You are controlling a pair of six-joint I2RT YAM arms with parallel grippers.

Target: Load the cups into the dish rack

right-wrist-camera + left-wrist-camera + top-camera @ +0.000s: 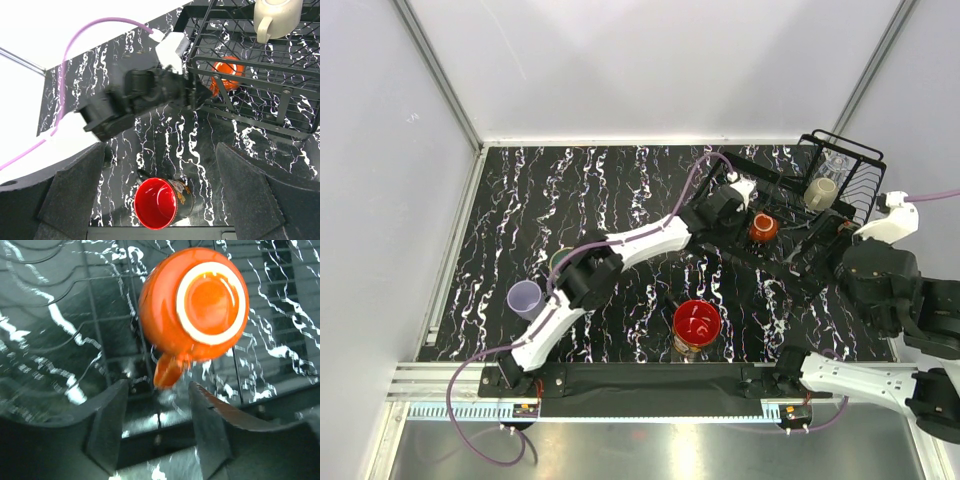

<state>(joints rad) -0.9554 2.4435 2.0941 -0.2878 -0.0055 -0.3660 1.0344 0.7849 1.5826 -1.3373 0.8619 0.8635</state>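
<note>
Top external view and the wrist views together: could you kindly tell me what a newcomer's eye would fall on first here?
The bright small orange mug sits bottom-up inside the black dish rack at the far right, with the left hand open right at its handle. Next comes the large dark mug with its vivid red inside, standing upright near the front middle of the marbled table.

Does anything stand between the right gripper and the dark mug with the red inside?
Nothing visible does. The right gripper is open, and the dark mug with the red inside shows clear between its fingers; the left arm is beyond, by the black wire dish rack.
</note>
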